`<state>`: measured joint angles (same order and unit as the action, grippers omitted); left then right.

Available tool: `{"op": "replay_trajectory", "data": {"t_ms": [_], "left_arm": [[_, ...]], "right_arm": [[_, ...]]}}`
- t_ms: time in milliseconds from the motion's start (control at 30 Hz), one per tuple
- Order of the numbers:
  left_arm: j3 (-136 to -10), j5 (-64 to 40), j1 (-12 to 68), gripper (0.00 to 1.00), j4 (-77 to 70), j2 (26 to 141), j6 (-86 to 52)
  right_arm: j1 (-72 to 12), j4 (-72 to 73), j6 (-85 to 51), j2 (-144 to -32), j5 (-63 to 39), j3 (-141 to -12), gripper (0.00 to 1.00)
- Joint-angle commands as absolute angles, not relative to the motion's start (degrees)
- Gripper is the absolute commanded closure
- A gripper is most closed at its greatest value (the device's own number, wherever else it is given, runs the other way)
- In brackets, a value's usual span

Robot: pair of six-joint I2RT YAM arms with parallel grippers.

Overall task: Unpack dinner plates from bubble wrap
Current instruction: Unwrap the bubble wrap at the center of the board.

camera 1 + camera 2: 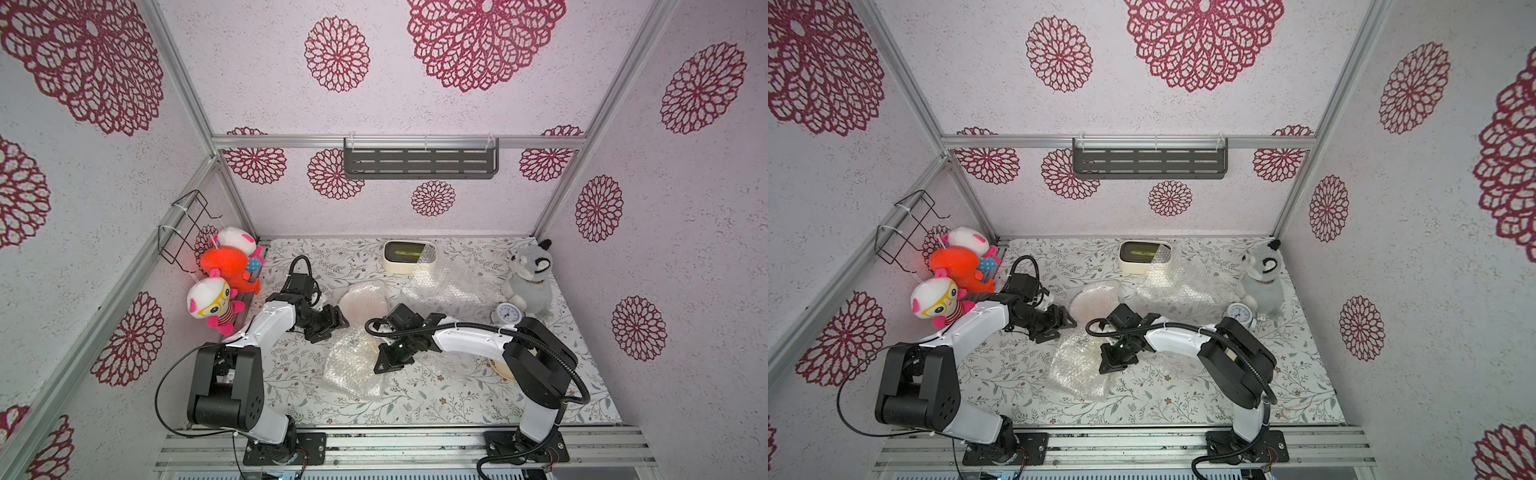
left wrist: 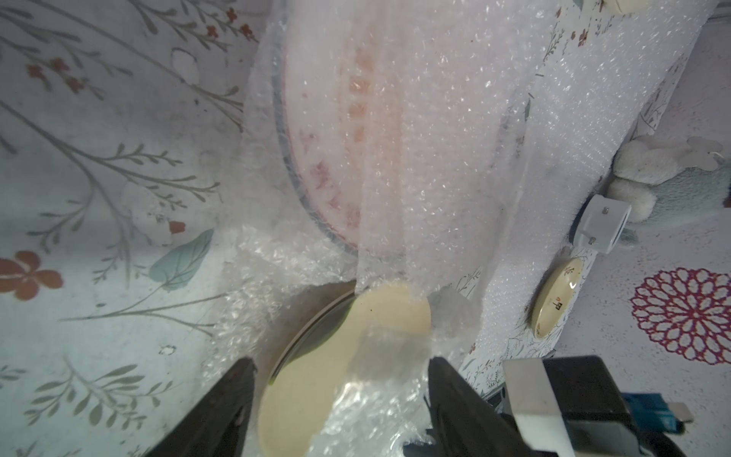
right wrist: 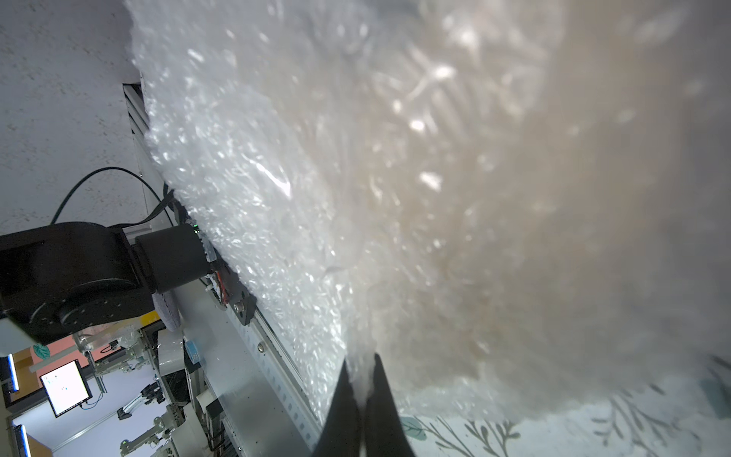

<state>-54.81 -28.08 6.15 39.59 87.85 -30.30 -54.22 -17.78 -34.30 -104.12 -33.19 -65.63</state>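
The cream dinner plate at front-centre is half out of its bubble wrap. Another cream plate lies bare by the right arm, and the sunburst plate behind is covered, so 1 of 3 looks done. The right gripper pinches that wrap tight; the left gripper gapes over the exposed plate, holding nothing.

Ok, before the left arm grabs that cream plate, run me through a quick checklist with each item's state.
1. Is the right gripper pinching the bubble wrap: ok, shut on it.
2. Is the left gripper open around the cream plate: ok, jaws apart, plate between.
3. Plate clear of wrap: not ok, partly covered.
4. Fingers touching plate: cannot tell.
5. Is the sunburst plate unwrapped: not ok, covered.
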Motion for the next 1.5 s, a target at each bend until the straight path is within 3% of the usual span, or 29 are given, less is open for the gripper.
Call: {"op": "replay_trajectory", "data": {"t_ms": [0,267,367,433,567,1133,1467], "left_arm": [[-54.63,-31.18,5.79,0.3,36.68,87.91,-29.75],[-50.14,-35.72,5.8,0.41,32.34,87.89,-31.11],[-49.33,-36.32,5.78,0.52,31.74,88.37,-31.07],[-49.05,-36.39,5.8,0.64,31.39,88.75,-31.08],[-49.14,-35.88,5.8,1.0,31.2,89.81,-31.29],[-49.48,-22.33,5.8,1.0,31.99,89.56,-36.22],[-48.6,-22.94,5.8,1.0,29.18,90.47,-38.71]], "right_arm": [[-54.63,-17.23,-34.55,-101.45,-33.48,-65.7,1.0],[-54.6,-16.69,-34.86,-101.44,-33.42,-65.25,1.0],[-54.62,-16.76,-34.74,-101.18,-33.24,-65.05,1.0],[-54.59,-17.01,-34.74,-101.11,-33.1,-64.99,1.0],[-54.59,-17.51,-34.58,-100.61,-32.53,-65.08,1.0],[-61.31,-26.16,-28.28,-96.1,-21.74,-69.86,1.0],[-64.6,-26.65,-27.06,-90.91,-22.41,-67.18,1.0]]}}
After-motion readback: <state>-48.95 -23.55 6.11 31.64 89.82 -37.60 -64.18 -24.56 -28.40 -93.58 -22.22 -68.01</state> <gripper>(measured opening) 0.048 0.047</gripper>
